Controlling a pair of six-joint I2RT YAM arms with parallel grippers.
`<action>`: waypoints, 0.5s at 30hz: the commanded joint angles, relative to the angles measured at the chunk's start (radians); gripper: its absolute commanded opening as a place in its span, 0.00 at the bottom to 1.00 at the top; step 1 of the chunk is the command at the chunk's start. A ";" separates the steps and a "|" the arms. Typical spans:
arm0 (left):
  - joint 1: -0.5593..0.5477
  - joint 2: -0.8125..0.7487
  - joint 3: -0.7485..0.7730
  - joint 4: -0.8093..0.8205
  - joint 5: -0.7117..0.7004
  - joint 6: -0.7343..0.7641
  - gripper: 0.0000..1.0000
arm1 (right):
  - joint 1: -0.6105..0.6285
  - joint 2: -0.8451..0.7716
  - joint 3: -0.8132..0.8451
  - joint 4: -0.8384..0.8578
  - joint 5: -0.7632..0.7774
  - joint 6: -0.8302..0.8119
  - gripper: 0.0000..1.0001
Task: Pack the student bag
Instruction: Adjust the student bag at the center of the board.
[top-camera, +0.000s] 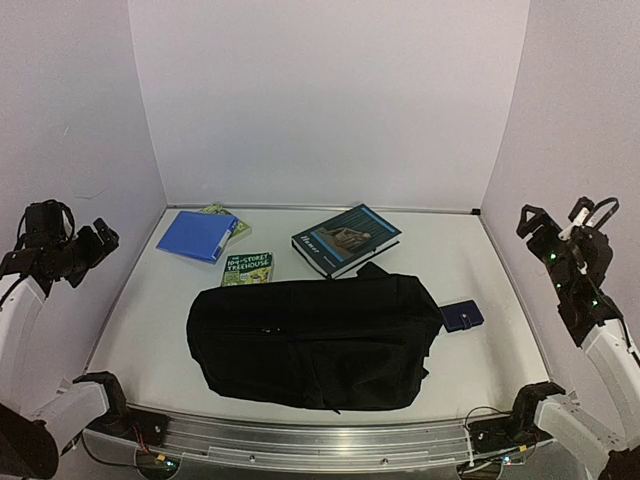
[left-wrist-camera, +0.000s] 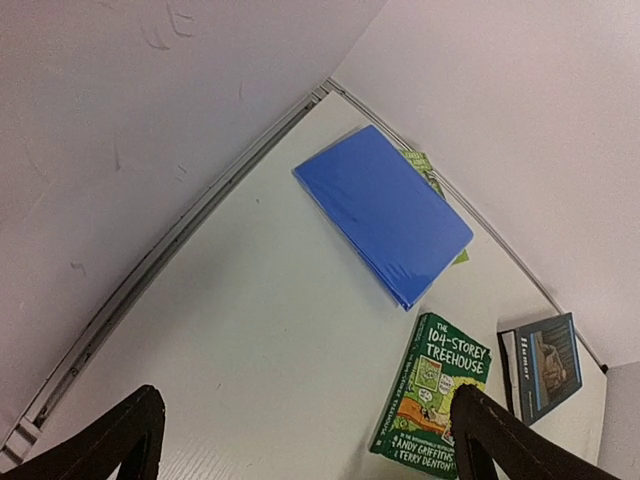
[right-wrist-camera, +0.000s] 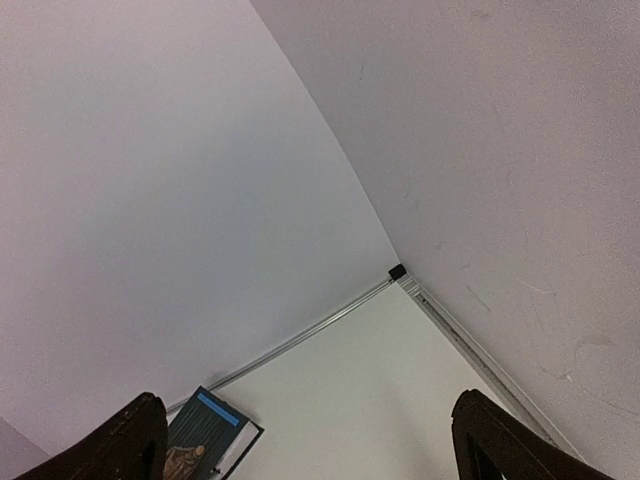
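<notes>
The black student bag lies flat in the near middle of the table, zipped as far as I can see. Behind it lie a green Treehouse book, a blue folder on top of another green book, and a dark hardcover book. A small dark-blue pouch lies at the bag's right end. My left gripper is open and empty, raised at the far left. My right gripper is open and empty, raised at the far right. The left wrist view shows the folder and the Treehouse book.
White walls close the table on the left, back and right. A metal rail runs along the near edge. The right wrist view shows the back right corner and a corner of the dark hardcover book.
</notes>
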 joint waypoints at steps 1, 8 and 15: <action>-0.001 -0.001 0.035 -0.024 0.131 0.081 1.00 | 0.002 0.045 0.102 -0.061 -0.177 0.013 0.98; -0.013 -0.041 -0.135 0.174 0.609 0.100 0.98 | 0.002 0.144 0.142 -0.103 -0.496 0.010 0.98; -0.256 -0.040 -0.181 0.262 0.702 0.097 0.98 | 0.002 0.154 0.113 -0.108 -0.562 -0.002 0.98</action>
